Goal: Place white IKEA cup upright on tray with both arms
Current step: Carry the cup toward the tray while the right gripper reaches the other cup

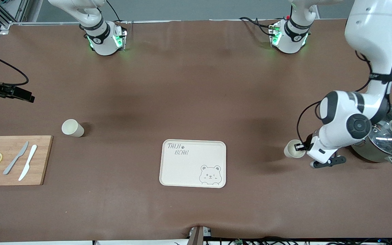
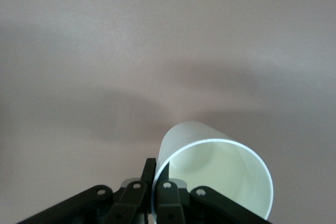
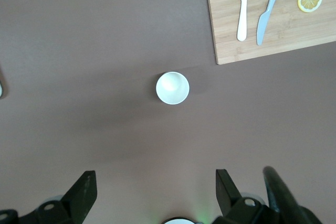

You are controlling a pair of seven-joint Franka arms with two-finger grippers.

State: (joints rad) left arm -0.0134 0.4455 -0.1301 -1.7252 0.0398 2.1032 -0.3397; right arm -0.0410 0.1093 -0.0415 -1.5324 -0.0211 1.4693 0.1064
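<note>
Left gripper (image 1: 300, 147) pinches the rim of an upright cup (image 1: 293, 149) near the left arm's end of the table, beside the pot (image 1: 388, 139). It should keep the lifted cup upright while carrying it to the tray (image 1: 193, 163) at mid-table. Right gripper (image 3: 152, 192) waits spread wide and empty, high over another cup (image 3: 172, 87).

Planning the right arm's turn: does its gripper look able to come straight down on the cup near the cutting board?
Probably yes. In the right wrist view the cup stands upright on bare table, apart from the cutting board, and the right gripper, fingers open, hangs above with nothing in between.

A brown-covered table (image 1: 189, 85) fills the view, a grey floor strip above it.
</note>
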